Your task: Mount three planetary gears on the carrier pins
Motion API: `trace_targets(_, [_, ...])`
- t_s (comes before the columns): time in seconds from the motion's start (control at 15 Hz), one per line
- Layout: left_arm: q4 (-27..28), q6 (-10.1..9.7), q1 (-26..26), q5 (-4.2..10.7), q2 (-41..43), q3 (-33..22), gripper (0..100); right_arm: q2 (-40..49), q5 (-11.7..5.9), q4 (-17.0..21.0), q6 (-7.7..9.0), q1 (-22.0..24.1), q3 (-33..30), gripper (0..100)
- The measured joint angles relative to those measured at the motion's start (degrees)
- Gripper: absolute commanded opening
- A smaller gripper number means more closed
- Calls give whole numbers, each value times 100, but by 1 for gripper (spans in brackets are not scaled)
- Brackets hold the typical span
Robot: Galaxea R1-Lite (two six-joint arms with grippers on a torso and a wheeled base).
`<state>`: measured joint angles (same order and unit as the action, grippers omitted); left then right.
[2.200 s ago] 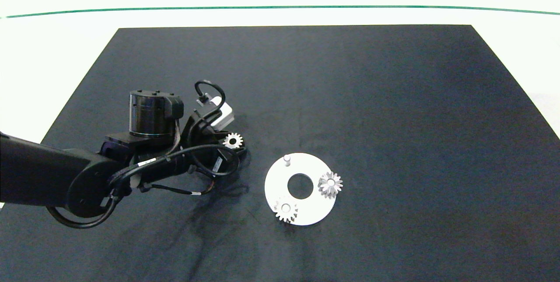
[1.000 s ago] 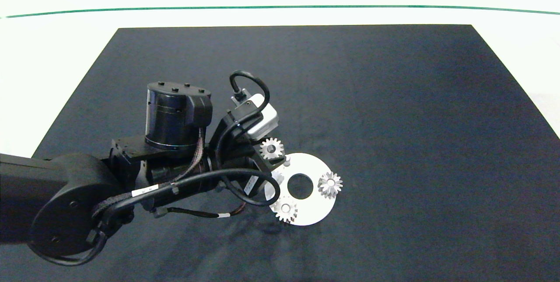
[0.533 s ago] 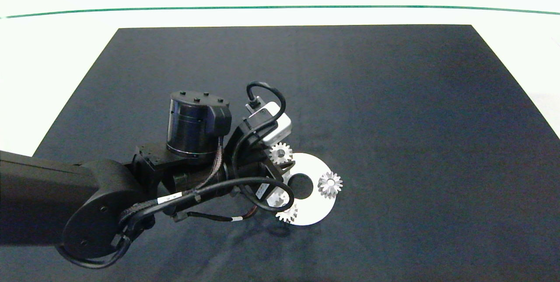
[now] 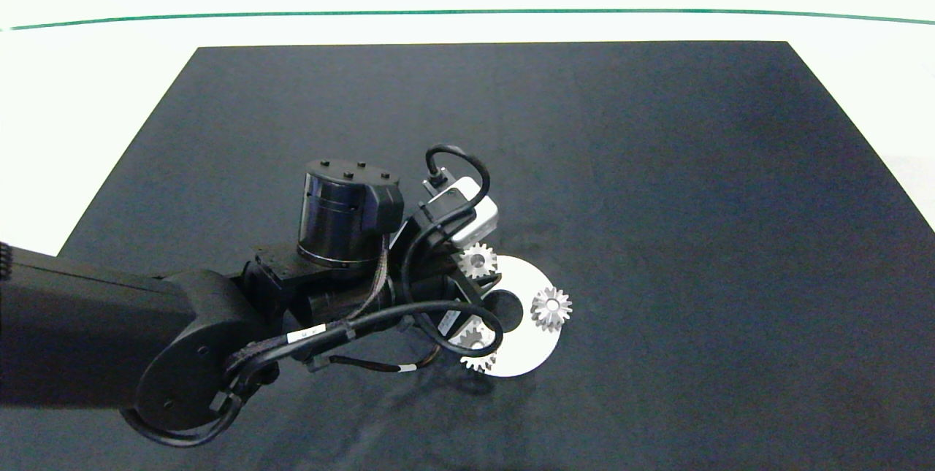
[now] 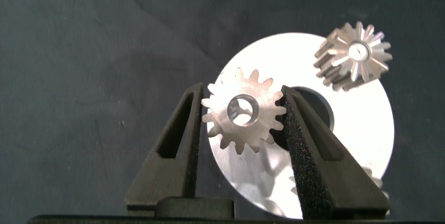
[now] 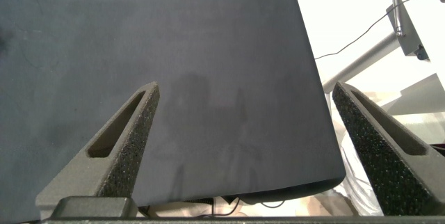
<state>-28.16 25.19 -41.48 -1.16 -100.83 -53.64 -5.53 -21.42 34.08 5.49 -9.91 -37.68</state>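
Over the white disc (image 5: 348,147), left gripper (image 5: 243,113) clamps gear (image 5: 243,110) flat-faced.

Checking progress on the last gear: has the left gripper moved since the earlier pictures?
Yes. The left gripper, shut on the third gear, travelled rightward onto the white disc.

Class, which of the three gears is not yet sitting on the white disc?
The gear clamped in the left gripper; the other two gears rest on the white disc.

Black mat (image 4: 657,164) on white table (image 4: 95,77), green line (image 4: 467,12).
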Motion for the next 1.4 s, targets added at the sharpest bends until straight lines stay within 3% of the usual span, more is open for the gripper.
trace_targets(1.4, [-139, 30, 116, -22, -245, -82, 10, 0, 6, 0, 0, 0, 6, 100])
